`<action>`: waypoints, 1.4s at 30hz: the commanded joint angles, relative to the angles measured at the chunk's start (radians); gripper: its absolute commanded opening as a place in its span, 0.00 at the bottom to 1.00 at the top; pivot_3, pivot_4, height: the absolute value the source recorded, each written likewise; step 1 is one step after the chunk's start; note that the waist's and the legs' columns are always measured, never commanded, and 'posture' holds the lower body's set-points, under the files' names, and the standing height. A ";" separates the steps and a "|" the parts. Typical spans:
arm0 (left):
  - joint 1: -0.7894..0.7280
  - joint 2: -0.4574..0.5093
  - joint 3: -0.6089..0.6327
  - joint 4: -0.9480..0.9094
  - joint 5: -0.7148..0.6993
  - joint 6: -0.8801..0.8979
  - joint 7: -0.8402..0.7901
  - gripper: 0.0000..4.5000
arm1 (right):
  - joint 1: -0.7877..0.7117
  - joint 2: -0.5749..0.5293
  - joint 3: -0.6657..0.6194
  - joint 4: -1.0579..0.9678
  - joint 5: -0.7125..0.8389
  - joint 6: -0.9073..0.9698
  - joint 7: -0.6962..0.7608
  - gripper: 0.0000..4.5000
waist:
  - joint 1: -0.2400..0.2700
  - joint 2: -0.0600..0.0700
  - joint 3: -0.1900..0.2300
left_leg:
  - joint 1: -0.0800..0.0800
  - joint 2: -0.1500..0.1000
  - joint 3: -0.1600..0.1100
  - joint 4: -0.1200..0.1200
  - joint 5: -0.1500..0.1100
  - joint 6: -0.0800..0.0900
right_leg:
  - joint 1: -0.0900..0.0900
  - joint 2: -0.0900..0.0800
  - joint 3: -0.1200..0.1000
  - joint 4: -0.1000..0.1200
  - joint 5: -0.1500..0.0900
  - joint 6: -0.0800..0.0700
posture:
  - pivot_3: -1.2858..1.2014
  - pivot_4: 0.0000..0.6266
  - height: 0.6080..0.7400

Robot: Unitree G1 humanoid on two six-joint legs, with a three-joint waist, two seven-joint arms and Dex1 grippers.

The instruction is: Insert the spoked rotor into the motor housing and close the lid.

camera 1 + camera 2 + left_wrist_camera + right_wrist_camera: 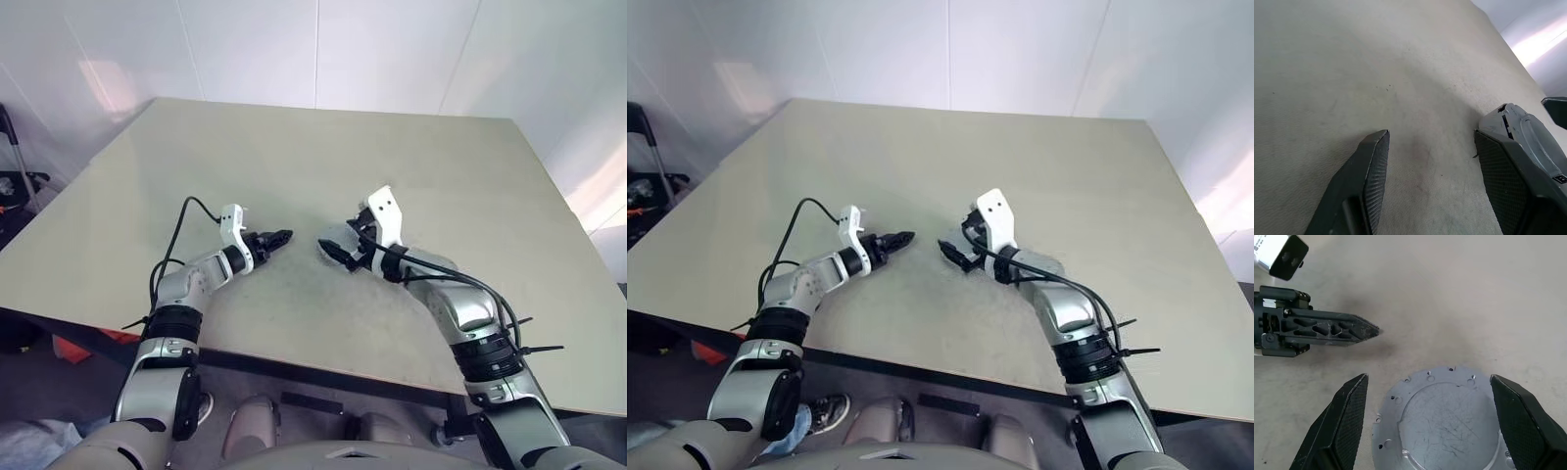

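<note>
The motor housing, a thick round light-grey body with a raised centre and small holes round its rim, lies on the beige table [294, 147]. My right gripper [1427, 377] is open just over it, one black finger on each side, touching nothing. In the head views the housing [336, 238] shows as a grey patch under that gripper [333, 251]. My left gripper [279, 238] points at the housing from a short way off, open and empty, and the housing's edge [1528, 137] shows past one of its fingers [1503, 181]. The spoked rotor is out of view.
The table's near edge [323, 367] runs just behind both forearms. A black cable [181, 225] loops off my left wrist. Dark equipment [15, 186] stands on the floor beyond the table's left side.
</note>
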 commanded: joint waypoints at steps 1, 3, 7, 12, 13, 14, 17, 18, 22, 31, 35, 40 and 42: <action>0.000 0.011 0.015 -0.033 0.000 -0.009 0.008 0.65 | -0.011 -0.002 0.008 -0.007 -0.024 -0.036 0.028 0.99 | 0.000 0.000 0.000 | 0.000 0.000 0.000 0.000 0.000 0.000 | 0.000 0.000 0.000 0.000 0.000 0.000 | 0.52 0.00 1.00; 0.003 0.011 0.016 -0.037 0.000 -0.007 0.011 0.65 | -0.003 -0.003 0.018 0.015 -0.049 -0.048 0.034 0.99 | 0.000 0.000 0.000 | 0.000 0.000 0.000 0.000 0.000 0.000 | 0.000 0.000 0.000 0.000 0.000 0.000 | 0.52 0.00 1.00; 0.005 0.010 0.015 -0.042 -0.002 -0.004 0.012 0.65 | 0.001 0.002 0.021 0.053 -0.083 -0.077 0.040 0.99 | 0.000 0.000 0.000 | 0.001 0.001 0.000 0.000 0.000 0.000 | 0.000 0.000 0.000 0.000 0.000 0.000 | 0.52 0.00 1.00; 0.005 0.008 0.014 -0.041 -0.002 -0.004 0.013 0.65 | 0.002 0.010 0.023 0.093 -0.115 -0.099 0.036 0.99 | -0.001 -0.001 -0.001 | 0.002 0.001 0.000 0.001 0.000 0.001 | 0.002 0.000 0.000 0.000 0.000 0.000 | 0.52 0.00 1.00; 0.005 0.008 0.014 -0.042 -0.002 -0.003 0.013 0.65 | 0.003 0.011 0.023 0.100 -0.121 -0.104 0.036 0.99 | -0.001 -0.001 -0.001 | 0.002 0.001 0.000 0.001 0.000 0.001 | 0.002 0.000 0.000 0.000 0.000 0.000 | 0.52 0.00 1.00; 0.006 0.008 0.014 -0.043 -0.002 -0.003 0.014 0.65 | 0.003 0.012 0.021 0.104 -0.124 -0.108 0.038 0.99 | -0.001 -0.001 -0.001 | 0.002 0.001 0.000 0.001 0.000 0.001 | 0.002 0.000 0.000 0.000 0.000 0.000 | 0.52 0.00 1.00; 0.010 0.007 0.014 -0.047 -0.003 -0.001 0.015 0.65 | 0.005 0.013 0.018 0.102 -0.126 -0.109 0.044 0.99 | -0.002 -0.001 -0.001 | 0.003 0.001 0.000 0.001 0.000 0.001 | 0.002 0.000 0.000 0.000 0.000 0.000 | 0.52 0.00 1.00; 0.011 0.006 0.013 -0.048 -0.003 0.000 0.016 0.65 | 0.006 0.013 0.017 0.102 -0.125 -0.108 0.045 0.99 | -0.002 -0.002 -0.001 | 0.003 0.001 0.000 0.001 0.000 0.001 | 0.003 0.000 0.000 0.000 0.000 0.000 | 0.52 0.00 1.00; 0.016 0.004 0.013 -0.055 -0.005 0.001 0.019 0.65 | 0.005 0.015 0.012 0.104 -0.121 -0.096 0.051 0.99 | -0.002 -0.002 -0.001 | 0.003 0.001 0.000 0.001 0.000 0.001 | 0.003 0.000 0.000 0.001 0.000 0.000 | 0.52 0.00 1.00; 0.026 0.000 0.014 -0.064 -0.007 0.001 0.026 0.65 | -0.020 0.023 -0.026 0.092 -0.104 -0.065 0.055 0.71 | -0.002 -0.003 -0.002 | 0.003 0.001 0.000 0.001 -0.001 0.001 | 0.003 0.000 0.000 0.000 0.000 0.000 | 0.52 0.00 1.00; 0.027 0.000 0.013 -0.061 -0.007 0.000 0.026 0.65 | -0.033 0.026 -0.033 0.077 -0.106 -0.064 0.049 0.71 | -0.002 -0.003 -0.002 | 0.003 0.001 0.000 0.001 -0.001 0.001 | 0.003 0.000 0.000 0.001 0.000 0.000 | 0.52 0.00 1.00; 0.025 0.001 0.015 -0.049 -0.004 -0.006 0.025 0.65 | -0.045 0.031 -0.033 0.081 -0.117 -0.069 0.035 0.71 | -0.002 -0.003 -0.002 | 0.003 0.001 0.000 0.001 -0.001 0.001 | 0.003 0.000 0.000 0.001 0.000 0.000 | 0.52 0.00 1.00; 0.024 0.001 0.015 -0.048 -0.003 -0.007 0.025 0.65 | -0.047 0.032 -0.032 0.081 -0.122 -0.074 0.031 0.71 | -0.002 -0.003 -0.002 | 0.003 0.001 0.000 0.001 -0.001 0.001 | 0.003 0.000 0.000 0.001 0.000 0.000 | 0.52 0.00 1.00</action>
